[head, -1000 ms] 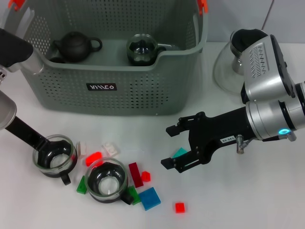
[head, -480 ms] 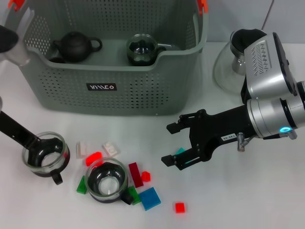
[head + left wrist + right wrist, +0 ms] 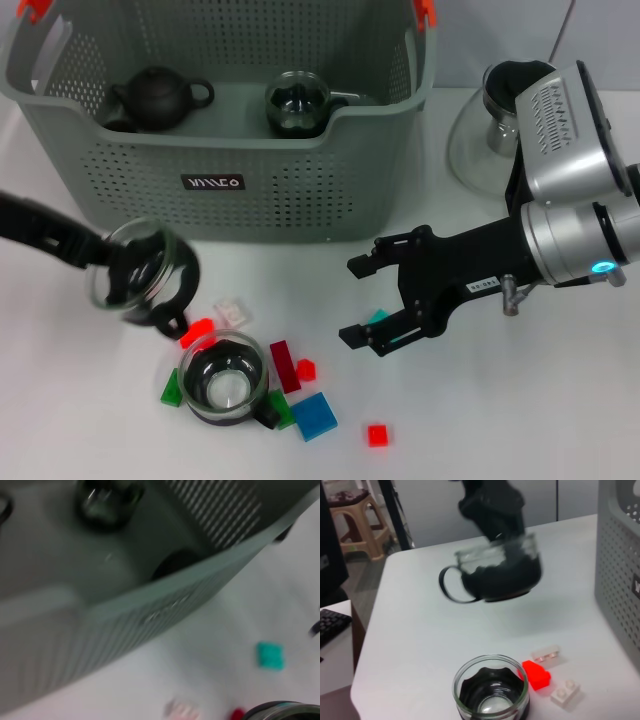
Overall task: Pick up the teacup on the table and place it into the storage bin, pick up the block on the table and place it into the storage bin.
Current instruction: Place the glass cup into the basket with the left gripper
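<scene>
The left end effector (image 3: 105, 262) grips a glass teacup (image 3: 140, 275) by its rim and holds it tilted in the air, clear of the tabletop (image 3: 520, 420), just in front of the storage bin (image 3: 230, 150) near the tabletop's left edge. In the right wrist view the same cup (image 3: 497, 572) hangs above the surface with its handle out to one side, the dark fingers reaching into it from above.

The storage bin stands at the far side of the tabletop. Inside it lie a dark teapot (image 3: 160, 97) and a glass cup with a dark insert (image 3: 298, 102).

A second teacup (image 3: 224, 377) stands upright on the tabletop toward the near edge, left of the middle. Around it lie scattered blocks: a red block (image 3: 197, 331) and a white block (image 3: 232, 311) just beyond it, a dark red block (image 3: 285, 364) and a blue block (image 3: 314, 415) at its right, a green block (image 3: 172, 389) touching its left side, and a small red block (image 3: 377, 434) farther right.

The right end effector (image 3: 355, 300) hovers with its jaws spread wide near the middle of the tabletop, holding nothing, over a teal block (image 3: 377, 320). A glass pitcher (image 3: 478, 145) sits at the far right.
</scene>
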